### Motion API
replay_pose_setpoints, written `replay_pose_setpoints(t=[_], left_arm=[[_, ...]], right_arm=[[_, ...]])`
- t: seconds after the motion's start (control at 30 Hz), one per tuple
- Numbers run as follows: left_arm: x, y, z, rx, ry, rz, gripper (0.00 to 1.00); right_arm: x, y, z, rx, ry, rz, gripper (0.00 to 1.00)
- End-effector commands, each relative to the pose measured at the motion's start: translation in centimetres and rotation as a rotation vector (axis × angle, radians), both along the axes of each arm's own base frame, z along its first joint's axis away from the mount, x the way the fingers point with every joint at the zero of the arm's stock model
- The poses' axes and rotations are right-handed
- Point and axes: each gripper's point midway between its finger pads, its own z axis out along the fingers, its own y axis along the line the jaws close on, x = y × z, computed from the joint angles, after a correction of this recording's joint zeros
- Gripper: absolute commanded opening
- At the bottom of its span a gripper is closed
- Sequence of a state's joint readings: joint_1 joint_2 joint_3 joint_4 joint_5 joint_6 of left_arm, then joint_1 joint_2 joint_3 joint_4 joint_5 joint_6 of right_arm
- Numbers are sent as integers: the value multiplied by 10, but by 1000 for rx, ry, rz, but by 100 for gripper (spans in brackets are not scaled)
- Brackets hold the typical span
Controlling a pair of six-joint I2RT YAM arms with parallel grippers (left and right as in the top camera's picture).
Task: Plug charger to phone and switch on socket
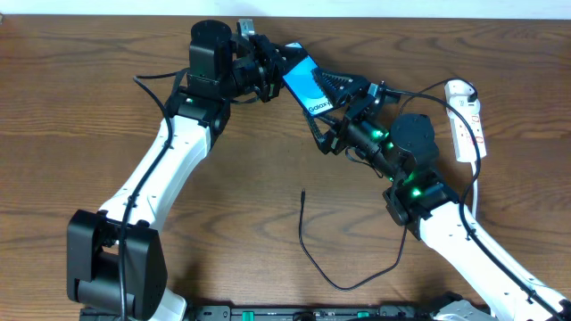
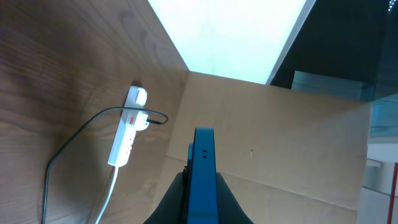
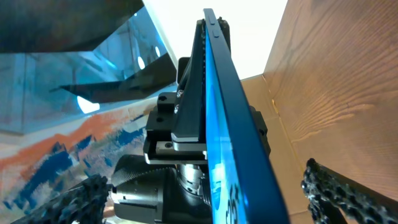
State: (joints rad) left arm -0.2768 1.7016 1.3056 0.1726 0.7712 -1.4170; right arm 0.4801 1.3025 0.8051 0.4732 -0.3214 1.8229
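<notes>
**Left fingers (image 1: pixel 264 71) clamp phone (image 1: pixel 302 78); right fingers (image 1: pixel 343 87) spread wide**

Overhead, the blue-screened phone is held tilted above the bench (image 1: pixel 89 89) between both arms. The charger (image 1: pixel 308 241) lies loose below and the socket (image 1: pixel 464 120) sits at right. Both wrist views show the phone edge-on, slim and blue.

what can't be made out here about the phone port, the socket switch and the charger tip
1. Port of the phone: in the overhead view the left end effector and right end effector crowd its ends; both wrist views show it only edge-on.
2. Switch position on the socket: too small in the overhead and left wrist views.
3. Tip shape of the charger: too small overhead.
</notes>
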Motion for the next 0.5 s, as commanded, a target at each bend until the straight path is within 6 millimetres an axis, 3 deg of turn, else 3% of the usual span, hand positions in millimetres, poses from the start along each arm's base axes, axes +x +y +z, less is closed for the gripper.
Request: replay_pose_setpoints(t=[0.0,0.47], left_arm=[[0,6,26,-19,-57,10,7],[14,48,28,-28,-62,47,8]], right_arm=[[0,3,8,-4,-26,5,99],[0,2,7,-63,-87,5,99]])
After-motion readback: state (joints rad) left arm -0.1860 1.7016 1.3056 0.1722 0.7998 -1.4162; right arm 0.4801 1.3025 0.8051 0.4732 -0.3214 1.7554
